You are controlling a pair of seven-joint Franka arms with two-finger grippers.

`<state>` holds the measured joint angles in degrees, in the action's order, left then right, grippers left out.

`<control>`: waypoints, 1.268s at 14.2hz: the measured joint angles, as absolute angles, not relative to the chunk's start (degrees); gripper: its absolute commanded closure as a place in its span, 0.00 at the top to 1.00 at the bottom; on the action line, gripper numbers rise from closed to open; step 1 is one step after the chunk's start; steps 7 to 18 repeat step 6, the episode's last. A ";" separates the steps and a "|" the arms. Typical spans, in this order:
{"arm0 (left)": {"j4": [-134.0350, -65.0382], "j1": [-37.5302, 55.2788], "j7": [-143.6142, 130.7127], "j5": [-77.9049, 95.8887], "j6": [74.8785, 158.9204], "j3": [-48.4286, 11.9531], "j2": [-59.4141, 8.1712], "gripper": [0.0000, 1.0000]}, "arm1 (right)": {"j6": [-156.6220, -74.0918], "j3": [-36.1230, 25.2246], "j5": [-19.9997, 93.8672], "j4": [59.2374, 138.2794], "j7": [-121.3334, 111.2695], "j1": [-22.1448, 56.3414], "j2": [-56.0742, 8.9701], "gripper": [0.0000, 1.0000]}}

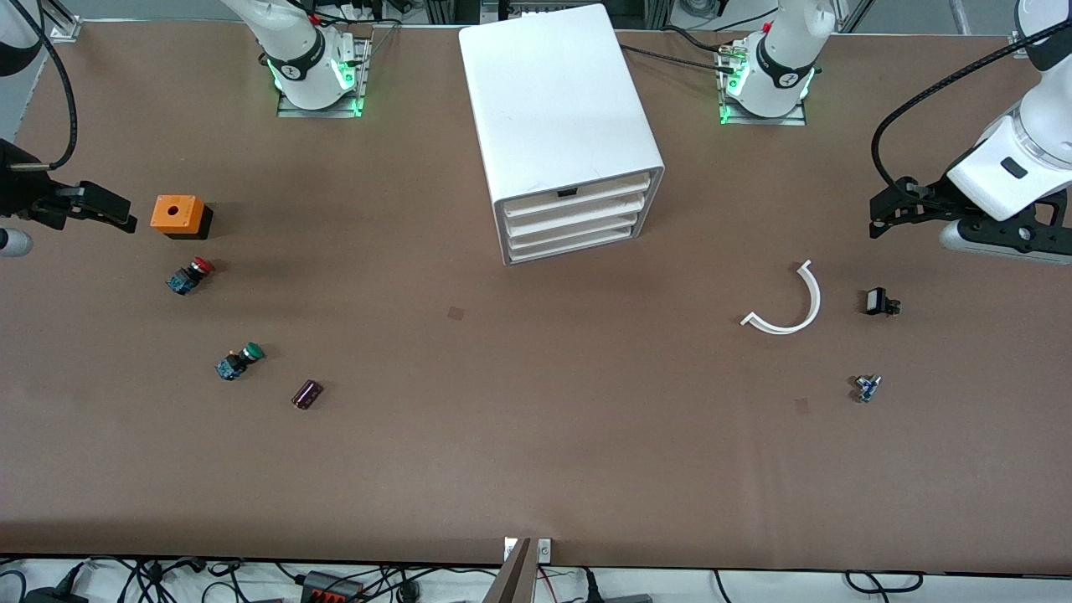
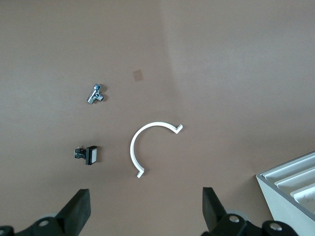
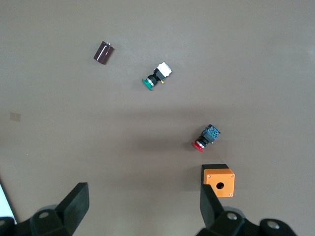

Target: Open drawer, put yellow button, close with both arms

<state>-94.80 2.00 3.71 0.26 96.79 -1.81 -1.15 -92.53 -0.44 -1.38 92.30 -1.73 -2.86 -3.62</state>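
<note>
We see both claws spread wide and empty: left claw and right claw over opposite surface ends; white plastic drawer shut.

Bare table fronts the cabinet; parts seemingly well aside.

I see bench: brown matte top, evenly lit, soft shadows | small darker patches on its surface | nearest edge: black cables along a pale strip | top edge: grey framing, more cabling
</note>
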 measured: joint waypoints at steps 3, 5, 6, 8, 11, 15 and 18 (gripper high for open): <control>-94.80 2.07 3.72 0.26 96.79 -1.94 -1.15 1.00 | -92.53 -0.40 -1.41 92.30 -1.92 -2.86 -3.60 1.00; -94.80 2.12 3.72 0.26 96.79 -2.02 -1.15 1.00 | -92.55 -0.40 -1.42 92.30 -2.13 -2.86 -3.57 1.00; -94.80 2.12 3.72 0.26 96.79 -2.03 -1.15 1.00 | -92.60 -0.39 -1.42 92.30 -2.17 -2.86 -3.56 1.00; -94.80 2.12 3.72 0.26 96.79 -2.03 -1.15 1.00 | -92.60 -0.39 -1.42 92.30 -2.17 -2.86 -3.56 1.00; -94.80 2.12 3.72 0.26 96.79 -2.03 -1.15 1.00 | -92.60 -0.39 -1.42 92.30 -2.17 -2.86 -3.56 1.00; -94.80 2.12 3.72 0.26 96.79 -2.03 -1.15 1.00 | -92.60 -0.39 -1.42 92.30 -2.17 -2.86 -3.56 1.00; -94.80 2.12 3.72 0.26 96.79 -2.03 -1.15 1.00 | -92.60 -0.39 -1.42 92.30 -2.17 -2.86 -3.56 1.00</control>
